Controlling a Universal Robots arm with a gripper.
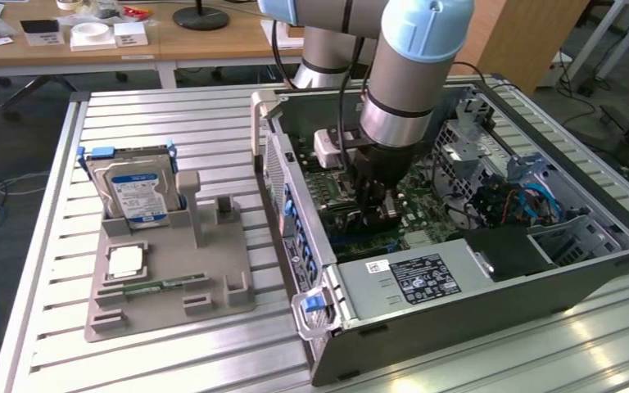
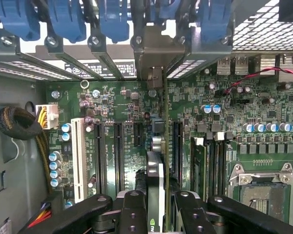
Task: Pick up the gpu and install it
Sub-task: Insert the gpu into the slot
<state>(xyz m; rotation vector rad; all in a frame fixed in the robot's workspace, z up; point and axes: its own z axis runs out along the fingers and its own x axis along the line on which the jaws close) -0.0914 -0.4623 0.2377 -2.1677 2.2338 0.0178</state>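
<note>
The claw (image 2: 156, 204), partly closed on the gpu (image 2: 155, 170), holds it edge-down over the motherboard (image 2: 224, 117); slight misalignment toward 12 o'clock could jam the bracket (image 2: 154, 53).

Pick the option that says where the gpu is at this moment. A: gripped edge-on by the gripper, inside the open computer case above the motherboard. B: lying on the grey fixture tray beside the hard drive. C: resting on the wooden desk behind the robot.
A: in the wrist view the gripper clamps the thin gpu edge-on above the motherboard slots, and the exterior view shows the arm reaching down inside the open computer case.
</note>
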